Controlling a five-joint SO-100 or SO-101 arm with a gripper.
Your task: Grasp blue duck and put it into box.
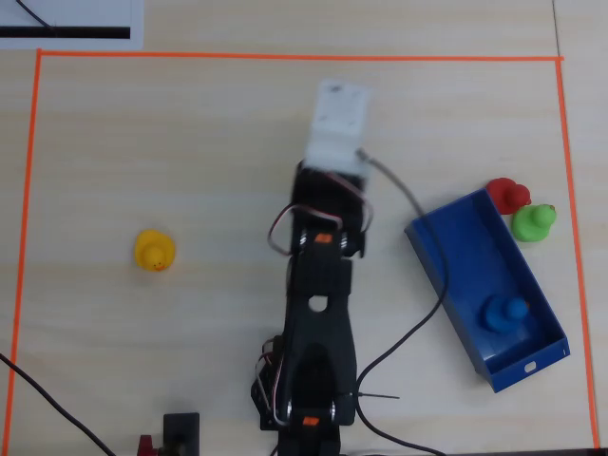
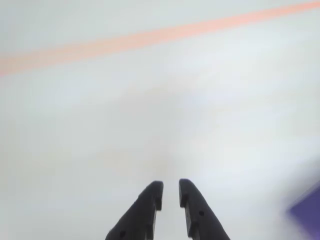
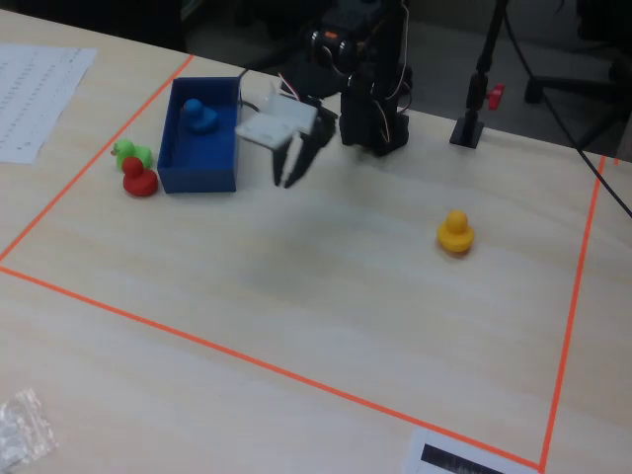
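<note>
- blue duck (image 1: 503, 313) sits inside the box (image 1: 445, 275), toward the short end with the small white mark, upright; in the fixed view it is at the box's far end (image 3: 200, 116)
- box (image 3: 197, 178) lies flat on the table (image 1: 190, 142) near the right edge of the orange tape border (image 1: 285, 56) in the overhead view, set at a slant; long blue tray, low walls
- gripper (image 2: 170, 194) empty, fingers (image 2: 150, 200) nearly together with only a thin gap between the tips, nothing between them; wrist view is blurry
- in the fixed view the gripper (image 3: 298, 168) hangs over bare table just beside the box's long side, tips pointing down, apart from box and duck
- arm (image 1: 318, 323) stretches from the near edge of the table toward the middle in the overhead view, white wrist part at its end
- red duck (image 1: 508, 195) and green duck (image 1: 532, 222) stand outside the box by its long side, near a corner, close to each other, near the right tape line
- yellow duck (image 1: 154, 252) alone on the left half of the table in the overhead view, well apart from the arm and box
- grey cable (image 1: 408, 199) runs from the wrist past the box's corner
- white paper with black bar (image 1: 66, 24) at the top left corner, outside the tape
</note>
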